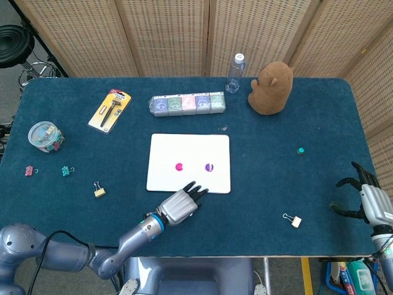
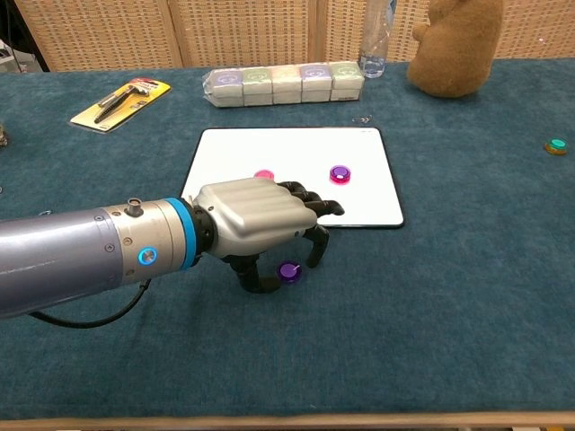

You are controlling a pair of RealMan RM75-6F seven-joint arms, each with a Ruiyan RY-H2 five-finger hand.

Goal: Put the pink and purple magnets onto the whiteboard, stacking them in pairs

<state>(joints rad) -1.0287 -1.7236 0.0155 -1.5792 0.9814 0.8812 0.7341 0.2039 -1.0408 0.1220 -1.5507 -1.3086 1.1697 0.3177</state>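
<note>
- Head view: the left hand (image 1: 180, 206) sits low over the counter (image 1: 295, 110), just below the whiteboard (image 1: 188, 147). Its fingers reach toward the board's near edge. A pink magnet (image 1: 178, 166) and a purple magnet (image 1: 209, 166) already lie on the board, apart from each other. The right hand (image 1: 368, 200) is far off at the counter's edge, fingers spread, holding nothing.
- Chest view: the left hand (image 2: 256, 220) is curled like a claw over a loose purple magnet (image 2: 288, 272) on the counter, just in front of the board. The fingers arch down around it (it looks like they are not gripping it yet, so the hand holds nothing).
- To do this step well, I think the thumb and a finger should close on the magnet's two sides and pinch gently.
- Then lift it straight up, carry it over the board, and set it flat on top of a magnet there, so it does not snap on crooked.
</note>
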